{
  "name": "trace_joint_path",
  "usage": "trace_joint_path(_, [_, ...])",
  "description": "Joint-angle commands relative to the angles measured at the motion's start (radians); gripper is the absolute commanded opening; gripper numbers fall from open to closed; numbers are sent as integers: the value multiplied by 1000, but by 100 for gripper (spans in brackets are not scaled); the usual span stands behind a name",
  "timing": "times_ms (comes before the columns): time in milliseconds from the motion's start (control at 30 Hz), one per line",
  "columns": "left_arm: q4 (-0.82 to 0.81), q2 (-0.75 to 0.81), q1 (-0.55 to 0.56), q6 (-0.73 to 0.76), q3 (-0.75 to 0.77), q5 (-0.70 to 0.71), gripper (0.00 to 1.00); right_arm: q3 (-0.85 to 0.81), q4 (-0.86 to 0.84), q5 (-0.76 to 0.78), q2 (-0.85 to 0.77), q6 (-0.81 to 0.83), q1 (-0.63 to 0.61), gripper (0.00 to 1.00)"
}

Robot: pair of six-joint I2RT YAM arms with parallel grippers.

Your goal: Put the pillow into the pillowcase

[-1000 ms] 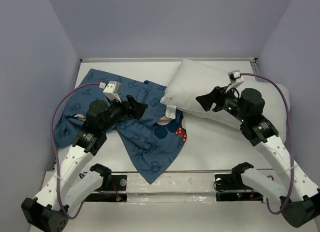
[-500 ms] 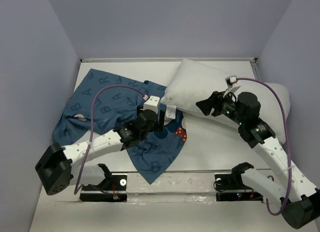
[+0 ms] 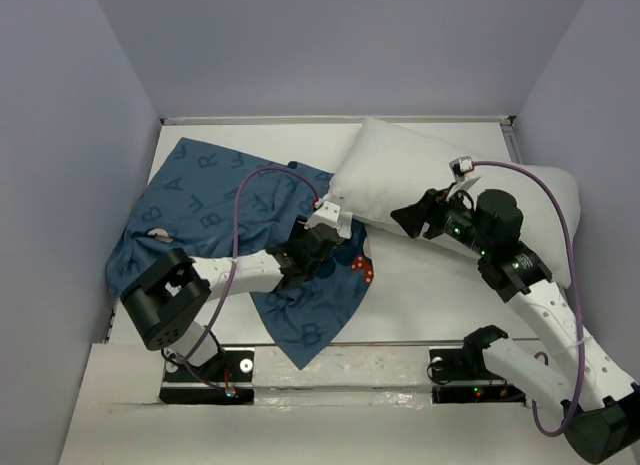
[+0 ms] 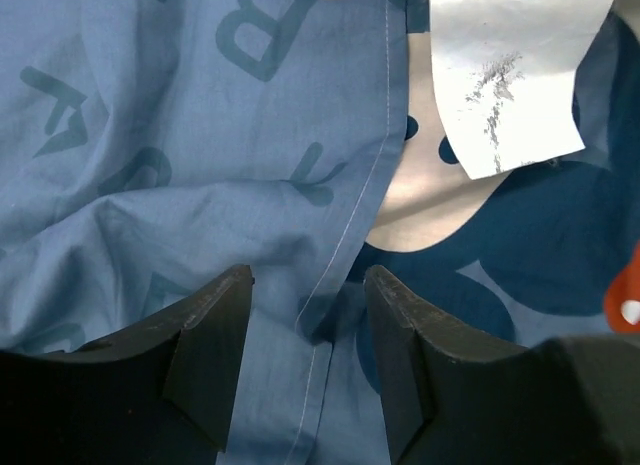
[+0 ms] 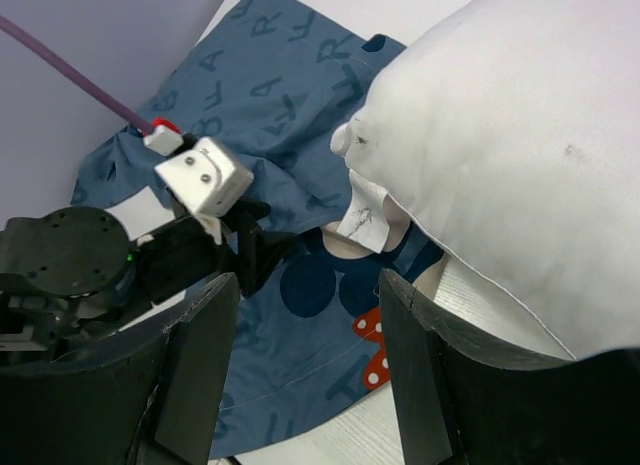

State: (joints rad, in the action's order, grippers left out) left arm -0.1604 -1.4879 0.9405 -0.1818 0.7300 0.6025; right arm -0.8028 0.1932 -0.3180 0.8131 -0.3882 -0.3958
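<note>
The dark blue pillowcase (image 3: 210, 200) lies spread and rumpled on the left half of the table, its mouse face and red bow near the middle. The white pillow (image 3: 400, 170) lies at the back right, its near corner and white tag (image 4: 505, 85) resting over the pillowcase (image 4: 180, 135). My left gripper (image 3: 318, 259) is low on the cloth just below that corner; its jaws (image 4: 308, 315) stand apart astride a stitched hem fold, open. My right gripper (image 3: 405, 221) hovers open over the pillow's front edge, and its view (image 5: 305, 285) shows the pillow (image 5: 520, 135) and the pillowcase (image 5: 270, 95) below, with nothing between its fingers.
The white table (image 3: 430, 295) is boxed in by pale walls on the left, back and right. Purple cables loop above both arms, the left one (image 3: 240, 200) crossing over the pillowcase. The left arm lies stretched low across the cloth's near part.
The left arm has swung right and down from above the pillowcase's middle to the hem by the pillow corner, its jaws narrowing. The right gripper has shifted slightly toward the front.
</note>
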Motion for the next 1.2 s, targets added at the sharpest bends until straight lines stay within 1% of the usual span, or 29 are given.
trace_joint_path(0, [-56,-49,-5,39,77,69,59,4,-48,-27,-17,11,-2,63])
trace_joint_path(233, [-88,-81,-40,50,81,46,58,4,-52,-44,0,11,-2,63])
trace_joint_path(267, [-90,-86,-42,51,85,49,53,4,-54,-49,1,9,-2,63])
trace_joint_path(333, [-93,-92,-46,59,85,51,49,2,-57,-50,3,8,-2,63])
trace_joint_path(367, [-94,-95,-48,59,85,51,49,2,-57,-49,4,8,-2,64])
trace_joint_path(433, [-94,-103,-51,59,85,40,49,1,-58,-49,4,9,-2,63])
trace_joint_path(533, [-85,-101,-51,44,85,-13,52,-3,-57,-52,8,9,-2,63])
trace_joint_path(667, [-99,-61,-51,16,57,-93,58,-1,-60,-53,14,11,-2,63])
trace_joint_path(833, [-100,-58,-54,4,35,-130,56,5,-63,-55,18,9,-2,63])
trace_joint_path(933, [-85,-77,-54,-13,49,-106,53,5,-64,-58,18,5,-2,63])
trace_joint_path(1000, [-77,-90,-54,-24,65,-58,47,7,-63,-61,15,5,-2,63])
trace_joint_path(1167, [-47,-127,-55,-33,98,17,41,5,-63,-59,12,8,-2,63])
